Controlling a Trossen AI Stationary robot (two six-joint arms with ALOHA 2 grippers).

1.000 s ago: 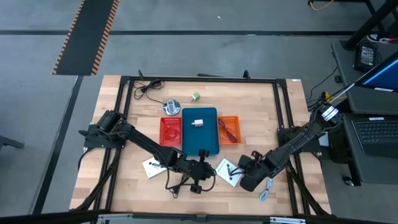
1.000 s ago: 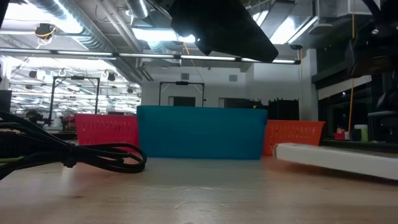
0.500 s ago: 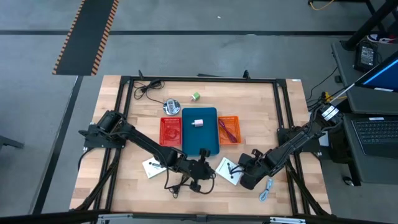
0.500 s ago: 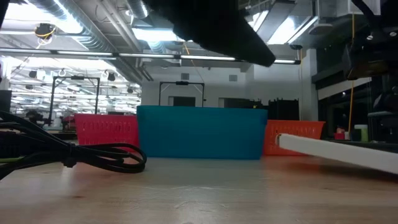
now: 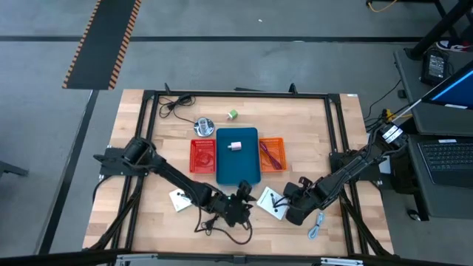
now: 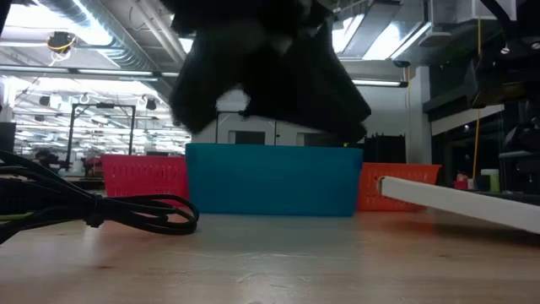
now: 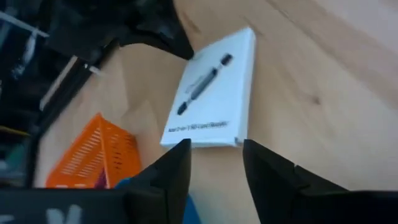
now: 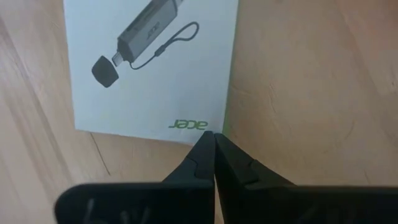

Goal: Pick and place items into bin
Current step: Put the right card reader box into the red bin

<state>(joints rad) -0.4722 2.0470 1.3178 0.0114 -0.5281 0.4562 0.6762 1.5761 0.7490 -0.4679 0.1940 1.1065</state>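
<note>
My left gripper hovers open just in front of the teal bin, its fingers spread with nothing between them. A coiled black cable lies on the table beside it. My right gripper is shut, its tips at the edge of a white card printed with a black part. A second white card lies flat at the near left. A pale block sits in the teal bin. A tiny green cube rests behind the bin. A blue-white cable lies at the near right. My right gripper meets the white card at its edge beside the green logo, near a corner, with its shut fingertips. It comes slanting down from the table's right. I cannot tell whether it pinches or only presses. The card is tilted, its left end off the table.
A red bin and an orange bin flank the teal one; the orange one holds a reddish whisk-like utensil. A shiny silver round object and another black cable lie at the far left. A black frame borders the table.
My left gripper has dropped lower and moved toward the near edge, now looming in front of the teal bin in the low view. The white card at my right gripper has tipped: its left end has risen off the table while the right end stays low.
</note>
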